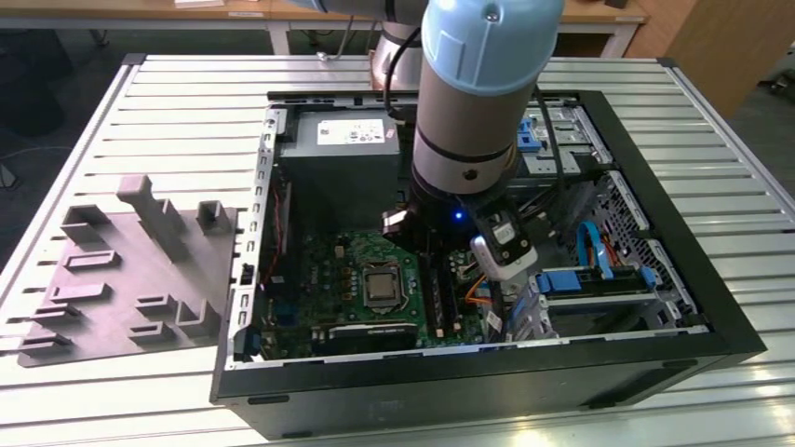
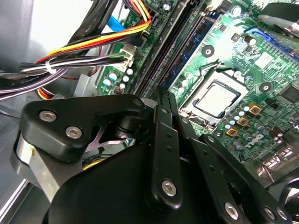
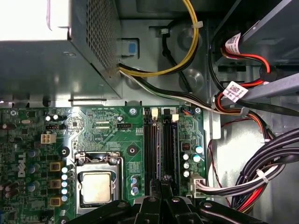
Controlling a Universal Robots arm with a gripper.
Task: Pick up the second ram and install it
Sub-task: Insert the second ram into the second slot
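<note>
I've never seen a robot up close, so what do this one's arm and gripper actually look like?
The arm is a thick silver-grey tube with a pale blue cap, black ring seams and a small blue light near the wrist. A black cable hangs beside it. The gripper is matte black, built from jointed bars fastened with silver screws.

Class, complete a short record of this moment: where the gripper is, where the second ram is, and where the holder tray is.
Arm position: gripper low over the memory slots of the motherboard, inside the PC case
Ram position: second ram lies along a slot, running up to the gripper's tip
Tray position: grey holder tray outside the case, at the exterior view's left
</note>
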